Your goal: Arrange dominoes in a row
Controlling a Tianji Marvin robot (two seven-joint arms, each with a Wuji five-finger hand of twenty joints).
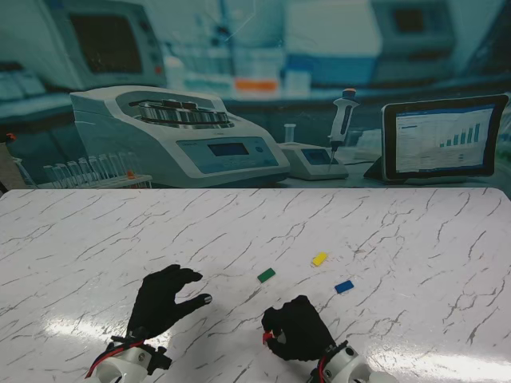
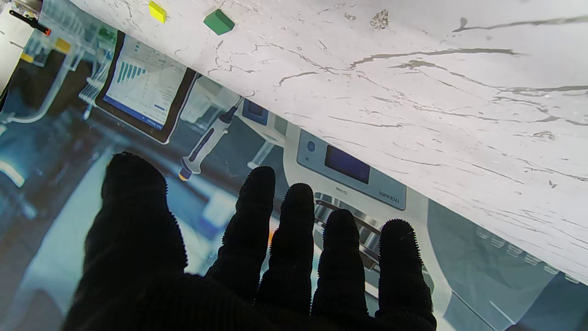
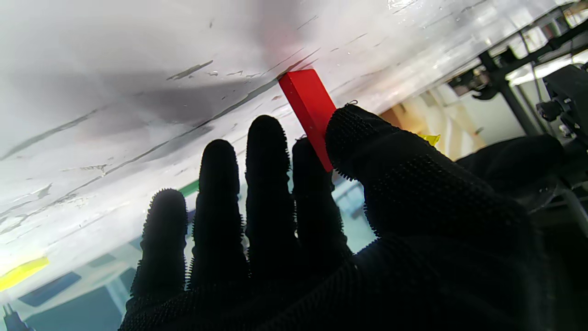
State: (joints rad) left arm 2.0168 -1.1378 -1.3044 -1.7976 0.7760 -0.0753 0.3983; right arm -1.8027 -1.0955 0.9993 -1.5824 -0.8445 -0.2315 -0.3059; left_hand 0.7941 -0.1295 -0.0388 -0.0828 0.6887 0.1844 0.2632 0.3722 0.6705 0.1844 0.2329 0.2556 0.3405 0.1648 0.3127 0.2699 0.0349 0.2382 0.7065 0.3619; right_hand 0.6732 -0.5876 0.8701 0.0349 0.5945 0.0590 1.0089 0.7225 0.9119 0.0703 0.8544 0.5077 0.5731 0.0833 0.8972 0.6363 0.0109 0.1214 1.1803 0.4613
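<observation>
Right hand (image 1: 297,327) pinches red domino (image 3: 308,108) thumb-to-forefinger, presumably for standing it; left hand (image 1: 164,302) spread, idle beside it.

Left hand (image 1: 164,303) over table, holding nothing, fingers (image 2: 294,239) spread, thumb out. Right hand (image 1: 297,327) curled, thumb and index pinching red domino (image 3: 308,103).
</observation>
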